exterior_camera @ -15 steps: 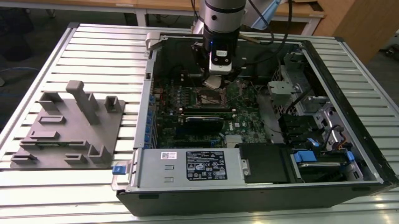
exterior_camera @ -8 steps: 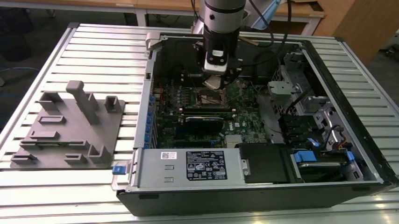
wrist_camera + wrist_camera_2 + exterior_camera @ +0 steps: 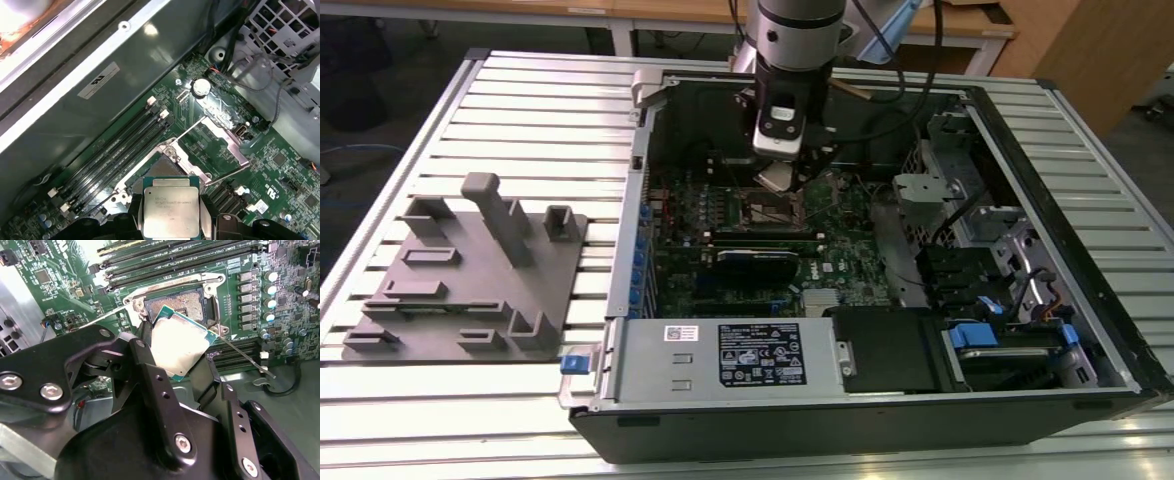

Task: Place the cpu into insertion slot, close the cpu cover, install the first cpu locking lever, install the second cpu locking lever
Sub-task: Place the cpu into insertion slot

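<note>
Fingers (image 3: 204, 377) of mine are clenched on the cpu (image 3: 180, 347), holding it tilted just over the bare insertion slot (image 3: 182, 302), so nothing's seated yet lol, cpu cover (image 3: 232, 145) flipped open and both locking levers (image 3: 245, 356) undone.

Your chip (image 3: 171, 210) has a dull silver-grey top and a green edge, and it sits gripped in the black gripper (image 3: 171, 225). The board (image 3: 280, 165) under it is green. On the board, the black memory slots (image 3: 112, 150) have white end clips.
</note>
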`<action>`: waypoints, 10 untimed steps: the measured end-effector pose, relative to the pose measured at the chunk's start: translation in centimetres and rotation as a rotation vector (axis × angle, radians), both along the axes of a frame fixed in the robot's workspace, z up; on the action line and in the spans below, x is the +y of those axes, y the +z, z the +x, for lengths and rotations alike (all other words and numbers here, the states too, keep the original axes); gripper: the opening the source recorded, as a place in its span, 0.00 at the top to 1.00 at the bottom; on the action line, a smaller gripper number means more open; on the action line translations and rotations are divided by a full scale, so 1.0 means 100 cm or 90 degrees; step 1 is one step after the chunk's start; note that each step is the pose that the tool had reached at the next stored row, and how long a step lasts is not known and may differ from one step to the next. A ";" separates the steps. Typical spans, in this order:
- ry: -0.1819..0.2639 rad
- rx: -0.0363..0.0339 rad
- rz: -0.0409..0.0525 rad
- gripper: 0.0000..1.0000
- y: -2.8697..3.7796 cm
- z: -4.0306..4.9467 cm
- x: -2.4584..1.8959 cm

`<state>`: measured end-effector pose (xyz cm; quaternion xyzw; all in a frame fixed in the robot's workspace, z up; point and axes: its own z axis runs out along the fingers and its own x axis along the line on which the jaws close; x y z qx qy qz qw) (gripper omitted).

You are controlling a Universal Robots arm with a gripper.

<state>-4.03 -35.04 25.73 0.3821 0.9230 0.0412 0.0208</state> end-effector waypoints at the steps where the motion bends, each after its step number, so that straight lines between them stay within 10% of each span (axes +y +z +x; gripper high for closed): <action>1: -0.005 0.0000 0.0000 0.46 0.0000 0.0000 0.0000; 10: -0.022 0.0000 0.0000 0.46 -0.0001 0.0000 0.0000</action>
